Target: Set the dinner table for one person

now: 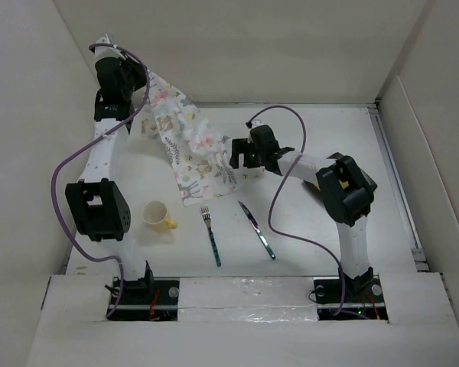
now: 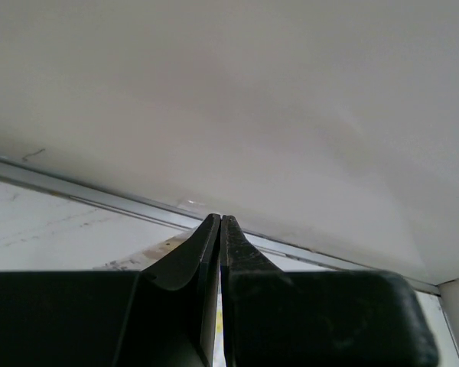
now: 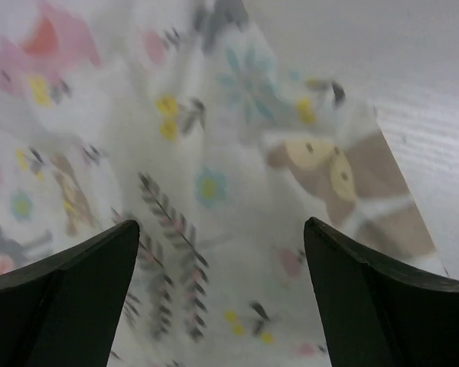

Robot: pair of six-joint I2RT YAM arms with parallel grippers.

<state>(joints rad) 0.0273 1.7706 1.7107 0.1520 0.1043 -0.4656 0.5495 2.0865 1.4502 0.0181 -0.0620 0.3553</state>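
Observation:
The animal-print cloth placemat hangs stretched in the air from the far left down to the middle of the white dinner table. My left gripper is raised high at the far left and shut on the cloth's top corner; in the left wrist view the jaws are closed with a sliver of cloth between them. My right gripper is open at the cloth's lower edge. In the right wrist view the cloth fills the gap between the open fingers.
A yellow mug stands at the near left. A teal-handled fork and knife lie near the front middle. A fold of the cloth is partly hidden behind the rest of it. Upright pale panels border the table.

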